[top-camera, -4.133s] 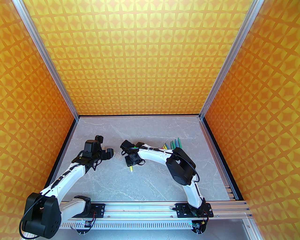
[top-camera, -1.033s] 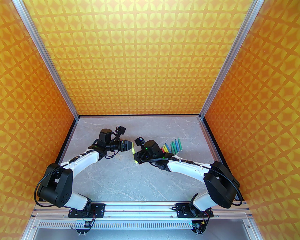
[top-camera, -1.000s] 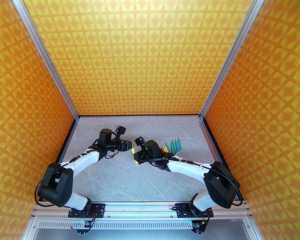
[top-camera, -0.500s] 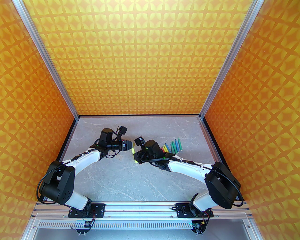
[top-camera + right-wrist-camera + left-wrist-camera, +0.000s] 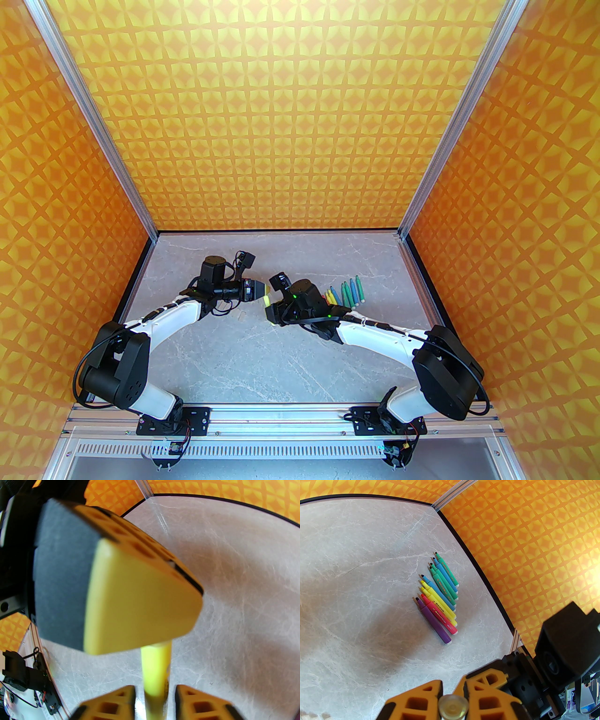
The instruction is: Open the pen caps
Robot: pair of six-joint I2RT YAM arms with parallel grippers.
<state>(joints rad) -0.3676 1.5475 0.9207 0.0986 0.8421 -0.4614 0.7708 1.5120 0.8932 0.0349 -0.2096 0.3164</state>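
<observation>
A yellow pen (image 5: 266, 302) hangs between the two grippers above the table's middle. My left gripper (image 5: 261, 294) is shut on its clear pen cap (image 5: 453, 706), whose round end shows between the orange fingers (image 5: 421, 698). In the right wrist view the pen's yellow barrel (image 5: 155, 667) runs up into the left gripper's fingers (image 5: 140, 597). My right gripper (image 5: 154, 702) stands open around the barrel, with a narrow gap on each side. Several uncapped pens (image 5: 438, 597) lie in a row to the right, tips pointing away.
Loose clear caps (image 5: 241, 315) lie on the grey marble table (image 5: 262, 365) under the left wrist. The row of pens (image 5: 344, 293) sits just beyond the right forearm. Orange patterned walls (image 5: 300, 117) close the back and both sides.
The left gripper has closed on the cap end of the yellow pen. The right gripper's jaws have parted from the barrel. Both arms have barely shifted.
</observation>
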